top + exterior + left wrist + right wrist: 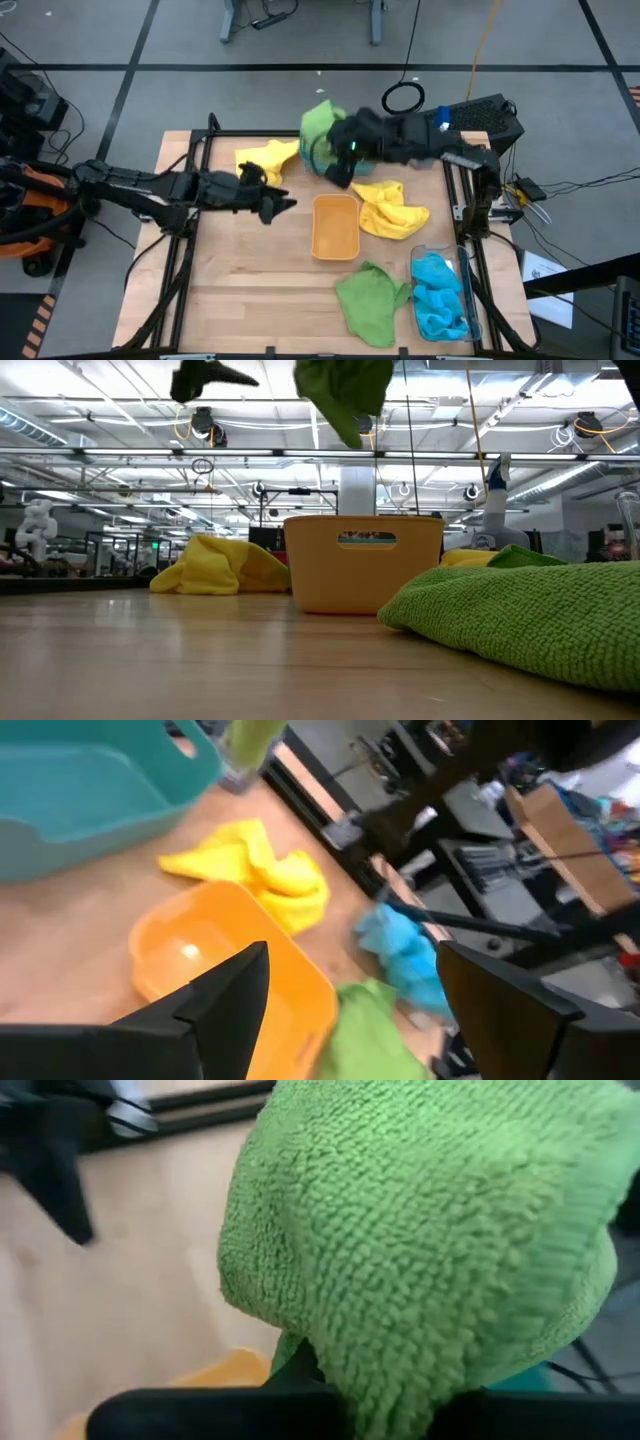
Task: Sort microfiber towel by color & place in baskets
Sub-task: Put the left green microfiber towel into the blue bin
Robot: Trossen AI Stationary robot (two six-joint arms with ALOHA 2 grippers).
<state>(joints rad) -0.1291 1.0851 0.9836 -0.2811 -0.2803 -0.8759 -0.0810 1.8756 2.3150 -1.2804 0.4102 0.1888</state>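
My right gripper (332,150) is shut on a green microfiber towel (319,124), held high over the table's far middle; it shows at the top of the low view (345,390). The teal basket (80,790) lies mostly hidden below it. My left gripper (350,1010) is open and holds nothing, left of the orange basket (335,226). One yellow towel (268,158) lies at the far left. Another yellow towel (392,208) lies right of the orange basket. A second green towel (372,300) lies near the front edge. Blue towels (440,295) fill the clear basket (470,300). My right gripper pinches a bunched fold of the green towel (390,1380) between its two fingers, slanting down from the table's right side. The towel is lifted clear of the table and bulges out past the fingers, slack.
The orange basket (365,560) stands in the table's middle. A black frame rail (200,150) runs round the table's edges. Bare wood (250,290) lies at the near left.
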